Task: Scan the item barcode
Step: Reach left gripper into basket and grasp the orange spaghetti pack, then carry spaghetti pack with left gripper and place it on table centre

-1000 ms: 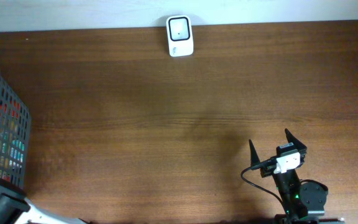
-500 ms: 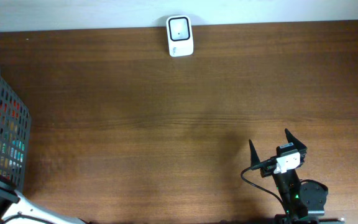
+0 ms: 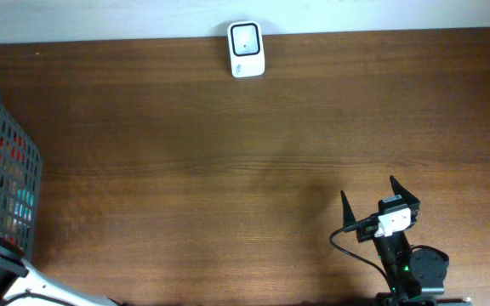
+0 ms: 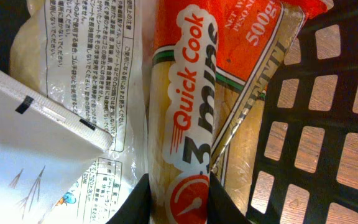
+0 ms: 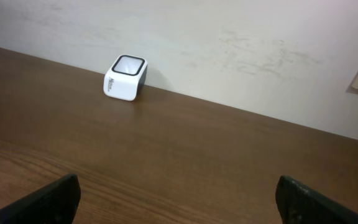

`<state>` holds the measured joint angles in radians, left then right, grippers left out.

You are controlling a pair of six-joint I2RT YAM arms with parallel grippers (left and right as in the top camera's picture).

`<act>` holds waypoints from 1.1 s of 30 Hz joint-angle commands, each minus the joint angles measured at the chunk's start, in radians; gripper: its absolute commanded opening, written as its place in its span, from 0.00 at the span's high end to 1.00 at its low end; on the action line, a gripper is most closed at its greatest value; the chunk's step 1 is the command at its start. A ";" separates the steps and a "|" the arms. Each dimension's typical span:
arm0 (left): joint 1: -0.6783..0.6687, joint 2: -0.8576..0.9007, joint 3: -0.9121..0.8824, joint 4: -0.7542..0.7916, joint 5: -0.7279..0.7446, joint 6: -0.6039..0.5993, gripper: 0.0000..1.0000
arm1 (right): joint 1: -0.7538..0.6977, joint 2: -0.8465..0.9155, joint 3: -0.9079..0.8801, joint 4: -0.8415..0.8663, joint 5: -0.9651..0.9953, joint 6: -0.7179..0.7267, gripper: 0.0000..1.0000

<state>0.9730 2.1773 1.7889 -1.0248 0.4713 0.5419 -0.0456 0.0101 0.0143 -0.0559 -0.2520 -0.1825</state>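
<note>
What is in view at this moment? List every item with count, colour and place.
table: one, brown wood, fills most of the overhead view
scanner: one, white with dark window, middle of the table's far edge
basket: one, dark mesh, left edge of the overhead view
spaghetti packet: one, orange-red, inside the basket
printed bag: one, white with dark print, beside the packet
white pack: one, overlapping the printed bag
left gripper: one, dark, closed on the spaghetti packet
right gripper: one, dark, open, table's near right
</note>
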 commanded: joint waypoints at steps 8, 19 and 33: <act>-0.015 0.021 0.597 -0.283 0.004 -0.257 1.00 | -0.007 -0.006 -0.009 -0.001 -0.005 0.008 0.01; -0.016 -0.045 1.086 -0.402 0.266 -0.389 1.00 | -0.007 -0.006 -0.009 -0.001 -0.005 0.008 0.01; -0.549 -0.166 1.255 -0.617 0.242 -0.443 1.00 | -0.007 -0.006 -0.009 -0.001 -0.005 0.008 0.01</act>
<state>0.5785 2.0029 3.0798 -1.6310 0.8028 0.1104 -0.0456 0.0105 0.0143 -0.0559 -0.2520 -0.1825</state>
